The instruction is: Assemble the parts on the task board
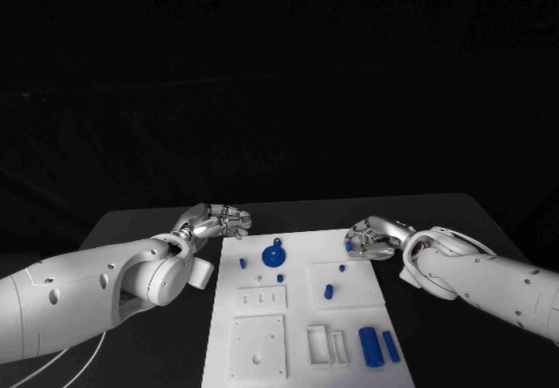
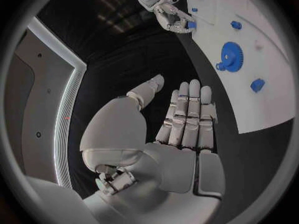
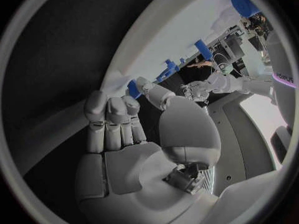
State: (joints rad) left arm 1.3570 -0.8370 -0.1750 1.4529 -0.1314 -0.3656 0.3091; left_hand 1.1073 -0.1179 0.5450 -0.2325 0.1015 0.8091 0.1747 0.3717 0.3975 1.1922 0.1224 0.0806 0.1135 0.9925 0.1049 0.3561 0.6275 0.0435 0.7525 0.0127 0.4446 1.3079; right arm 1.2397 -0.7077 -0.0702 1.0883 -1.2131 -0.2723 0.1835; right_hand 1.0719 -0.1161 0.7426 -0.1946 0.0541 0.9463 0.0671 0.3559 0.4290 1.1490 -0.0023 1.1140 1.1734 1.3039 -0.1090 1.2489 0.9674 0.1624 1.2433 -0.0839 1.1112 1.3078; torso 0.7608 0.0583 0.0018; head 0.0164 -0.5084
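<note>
Assembly looks barely begun: the right hand point(image 1: 371, 241) pinches a small blue part point(image 3: 133, 88) at the task board point(image 1: 262, 335), loose blue pieces point(image 1: 376, 346) remain, left hand point(image 1: 219, 220) empty, fingers apart.

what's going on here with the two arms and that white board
A robot is set to assemble small blue parts on the white task board. Its right hand is at the board's far right corner, fingers closed around a small blue part there. Its left hand hangs beside the far left corner, fingers straight and holding nothing. A blue gear, a few small blue pegs and two blue cylinders sit on the board.
</note>
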